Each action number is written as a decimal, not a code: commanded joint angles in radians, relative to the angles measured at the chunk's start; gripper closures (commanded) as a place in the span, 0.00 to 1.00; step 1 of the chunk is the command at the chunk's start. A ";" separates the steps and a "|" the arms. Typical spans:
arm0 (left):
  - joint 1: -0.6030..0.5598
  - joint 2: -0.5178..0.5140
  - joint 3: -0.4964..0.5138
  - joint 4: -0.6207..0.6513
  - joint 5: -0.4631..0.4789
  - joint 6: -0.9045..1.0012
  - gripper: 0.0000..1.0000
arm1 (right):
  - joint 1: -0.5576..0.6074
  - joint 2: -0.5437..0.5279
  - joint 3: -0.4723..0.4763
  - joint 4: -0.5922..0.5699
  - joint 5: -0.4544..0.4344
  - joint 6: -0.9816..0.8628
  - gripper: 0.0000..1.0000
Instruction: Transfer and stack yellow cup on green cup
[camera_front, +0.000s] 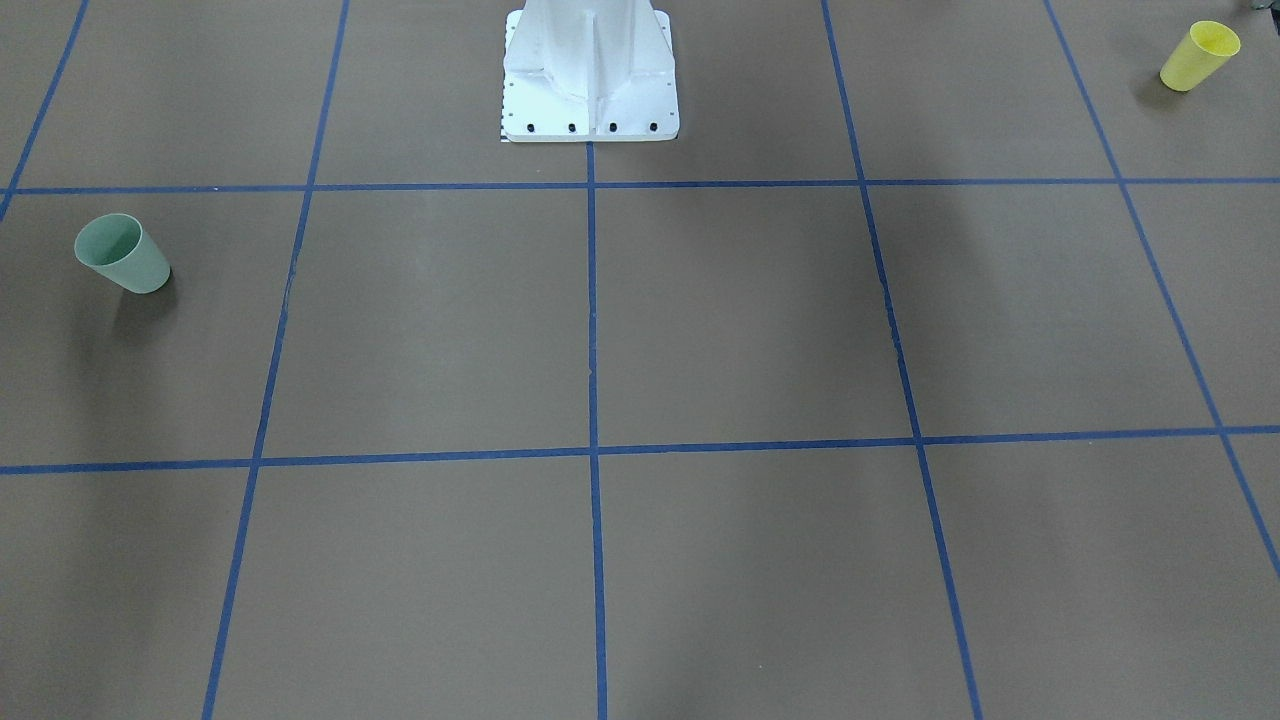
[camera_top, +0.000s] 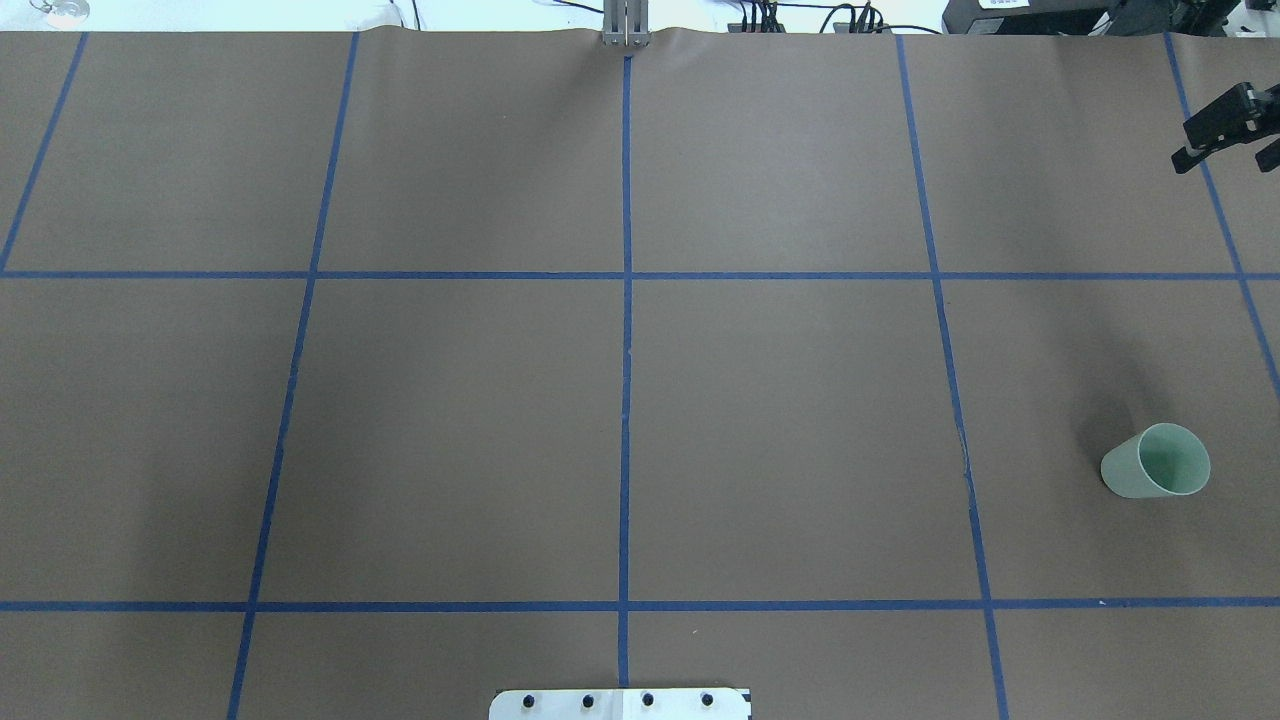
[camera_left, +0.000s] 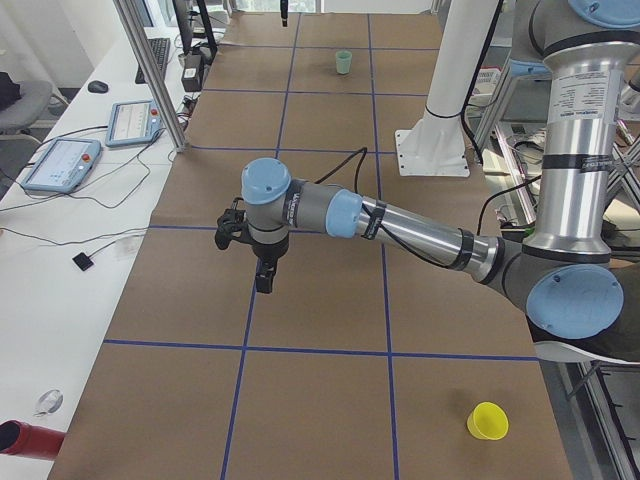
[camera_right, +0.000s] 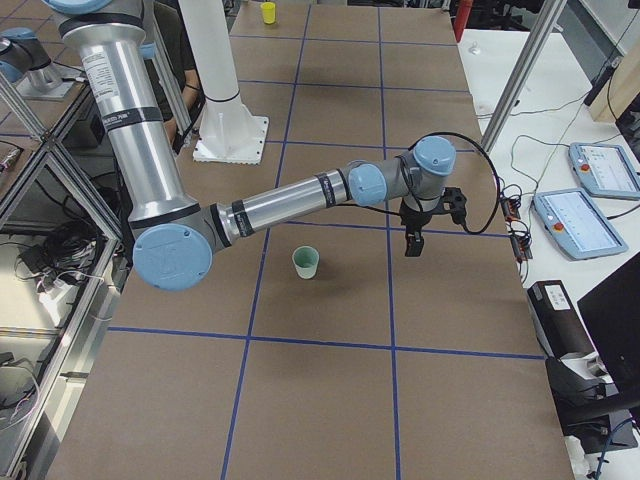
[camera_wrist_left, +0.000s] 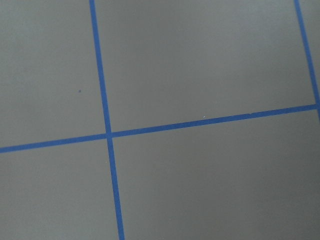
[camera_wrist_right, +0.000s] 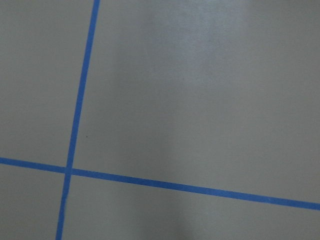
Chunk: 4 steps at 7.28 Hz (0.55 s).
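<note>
Jaws, left and right, hang empty, parted wide. Upright, the small bright yellow plastic tumbler (camera_front: 1200, 55) stands far to the robot's left of the white pedestal base (camera_front: 590, 100); the pale sage-green plastic tumbler (camera_front: 122, 253) stands far right. Best the left arm (camera_left: 420, 232) descends squarely over the yellow rim.

The bright yellow cup (camera_front: 1200, 55) stands upright, mouth up and empty, far out on my left, back near my base's side. The pale green cup (camera_front: 122, 253) also stands upright and empty, far out on my right, well apart from it.
</note>
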 joint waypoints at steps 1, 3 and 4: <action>0.000 0.052 0.000 -0.016 0.003 -0.005 0.00 | 0.023 -0.096 0.124 -0.066 0.006 0.001 0.00; -0.001 0.057 -0.008 -0.016 0.003 -0.005 0.00 | 0.023 -0.122 0.135 -0.065 0.001 0.001 0.00; -0.001 0.059 -0.007 -0.018 0.005 -0.004 0.00 | 0.023 -0.128 0.135 -0.065 0.000 0.001 0.00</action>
